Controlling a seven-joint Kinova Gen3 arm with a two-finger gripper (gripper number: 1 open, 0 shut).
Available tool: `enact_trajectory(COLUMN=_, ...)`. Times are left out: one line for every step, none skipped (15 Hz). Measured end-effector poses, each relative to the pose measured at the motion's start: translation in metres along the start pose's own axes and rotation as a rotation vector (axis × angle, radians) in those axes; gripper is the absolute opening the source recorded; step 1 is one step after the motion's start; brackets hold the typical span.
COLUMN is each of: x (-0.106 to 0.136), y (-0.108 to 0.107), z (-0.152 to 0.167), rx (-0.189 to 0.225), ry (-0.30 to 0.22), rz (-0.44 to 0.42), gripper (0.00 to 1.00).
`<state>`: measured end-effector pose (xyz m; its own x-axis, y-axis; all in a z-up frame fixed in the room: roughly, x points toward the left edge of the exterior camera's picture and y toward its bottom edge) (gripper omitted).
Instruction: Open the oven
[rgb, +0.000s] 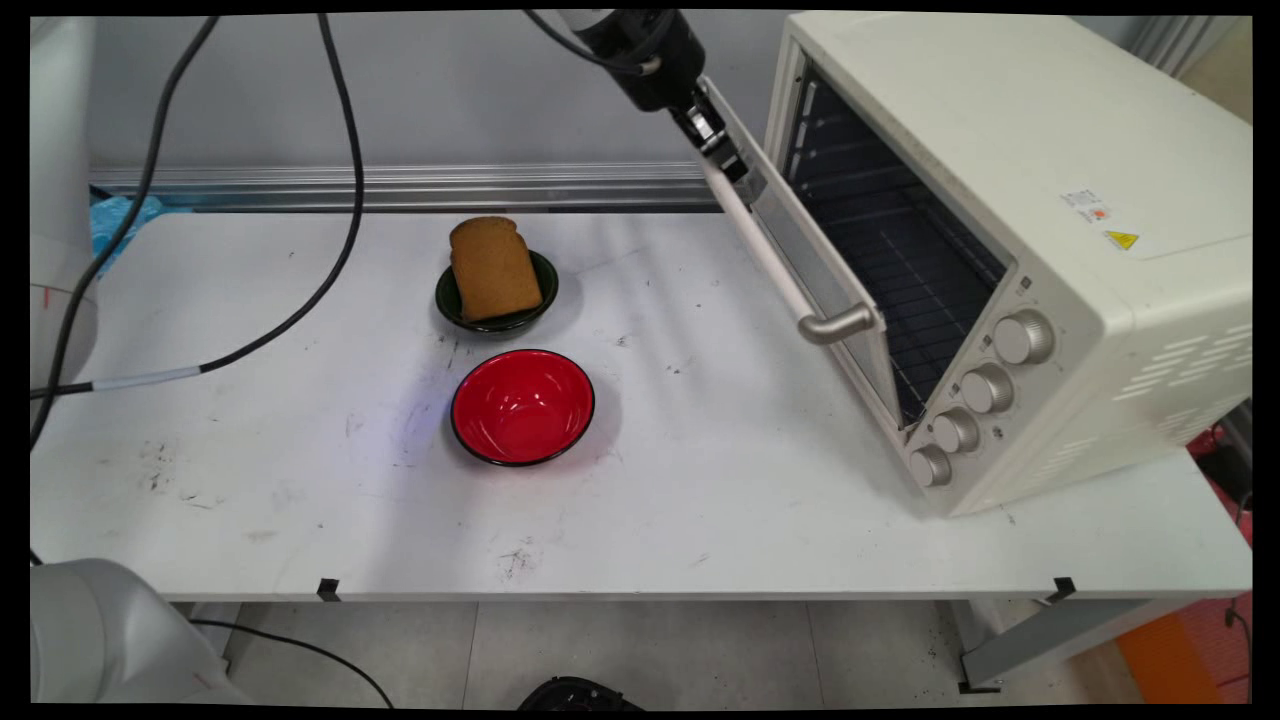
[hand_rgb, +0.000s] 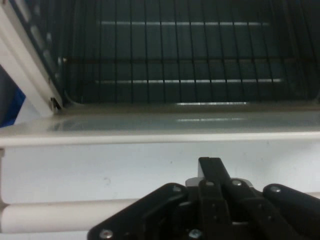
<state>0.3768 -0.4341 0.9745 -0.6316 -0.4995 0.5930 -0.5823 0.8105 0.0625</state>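
Note:
My black gripper (rgb: 725, 150) is high at the back, against the upper far corner of the cream toaster oven's (rgb: 1010, 150) glass door (rgb: 815, 265). The door hangs partly open, tilted out toward the table. Its long white handle (rgb: 765, 255) runs down to a metal bracket. In the hand view the gripper (hand_rgb: 212, 167) is shut with nothing between its fingers, just above the door's top rim (hand_rgb: 150, 155) and the handle bar (hand_rgb: 50, 217). Beyond them the oven's wire rack (hand_rgb: 185, 50) shows inside the dark cavity.
A slice of brown bread (rgb: 492, 268) lies in a small dark green bowl (rgb: 455, 305) at mid-table. An empty red bowl (rgb: 522, 405) sits just in front of it. A black cable (rgb: 280, 325) drapes across the table's left part. Four knobs (rgb: 985, 388) line the oven's front.

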Motion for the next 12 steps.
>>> enact_trajectory(x=-0.004, y=0.001, z=-0.001, rx=-0.001, ry=-0.004, rz=0.004, gripper=0.00)
enact_trajectory(x=-0.009, y=0.001, z=-0.002, rx=-0.001, ry=-0.007, rz=0.008, gripper=0.00)
enact_trajectory(x=-0.012, y=0.001, z=-0.002, rx=-0.001, ry=-0.010, rz=0.012, gripper=0.00)
enact_trajectory(x=-0.015, y=0.002, z=-0.002, rx=-0.001, ry=-0.012, rz=0.015, gripper=0.00)
enact_trajectory(x=-0.019, y=0.002, z=-0.002, rx=-0.001, ry=-0.015, rz=0.019, gripper=0.00)
enact_trajectory(x=-0.024, y=0.002, z=-0.002, rx=-0.001, ry=-0.018, rz=0.026, gripper=0.00)
enact_trajectory(x=-0.030, y=0.003, z=-0.002, rx=-0.001, ry=-0.021, rz=0.031, gripper=0.00)
enact_trajectory(x=-0.034, y=0.003, z=-0.002, rx=0.000, ry=-0.024, rz=0.035, gripper=0.00)
enact_trajectory(x=-0.040, y=0.003, z=-0.002, rx=0.000, ry=-0.029, rz=0.041, gripper=0.00)
enact_trajectory(x=-0.045, y=0.003, z=-0.001, rx=0.001, ry=-0.031, rz=0.046, gripper=0.00)
enact_trajectory(x=-0.049, y=0.003, z=-0.001, rx=0.002, ry=-0.034, rz=0.051, gripper=0.00)
enact_trajectory(x=-0.052, y=0.002, z=0.000, rx=0.002, ry=-0.035, rz=0.054, gripper=0.00)
